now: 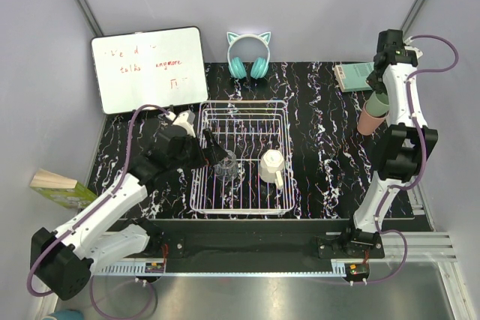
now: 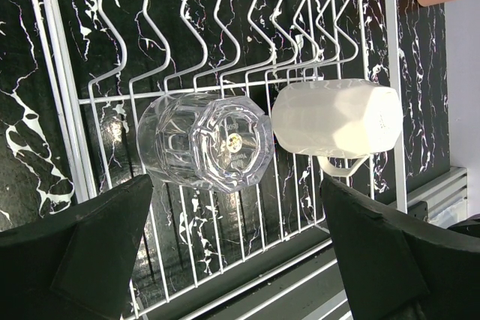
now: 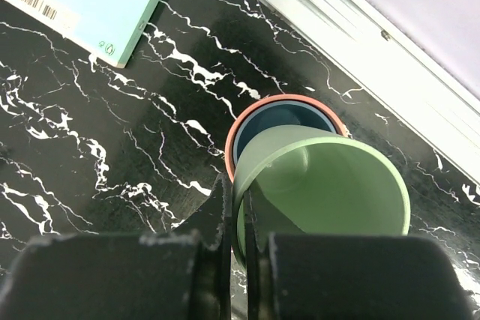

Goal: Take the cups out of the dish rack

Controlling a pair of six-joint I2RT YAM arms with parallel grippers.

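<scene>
Nearest in, the left gripper [image 2: 236,189] hangs over the near half of the dish rack [image 1: 279,201], jaws spread as wide as they go and holding nothing. Its two black fingers [image 2: 82,260] straddle the clear glass [image 2: 206,148] without touching it. The glass sits on the rack's wires at centre-left, its faceted base turned up to the wrist camera. Just to its right, a small gap between them, is the cream-white mug [image 2: 337,119], handle pointing to the near edge of the rack. Those are the only two cups in the rack.

Over to the far right of the black marbled table [image 1: 322,148], well apart from the rack, the right gripper [image 3: 238,211] is pinched tight on the wall of the sage-green cup [image 3: 322,185]. It holds that cup tilted, with its lower end at the mouth of a stack, the dark blue cup [image 3: 274,119] nested inside the salmon-pink cup [image 3: 281,100]. Whether the green one is seated in there, I cannot tell.

Just beyond the stack lies a teal book [image 1: 352,76]. At the far edge are teal cat-ear headphones [image 1: 248,54], and at far left a whiteboard [image 1: 148,69] with red writing.
</scene>
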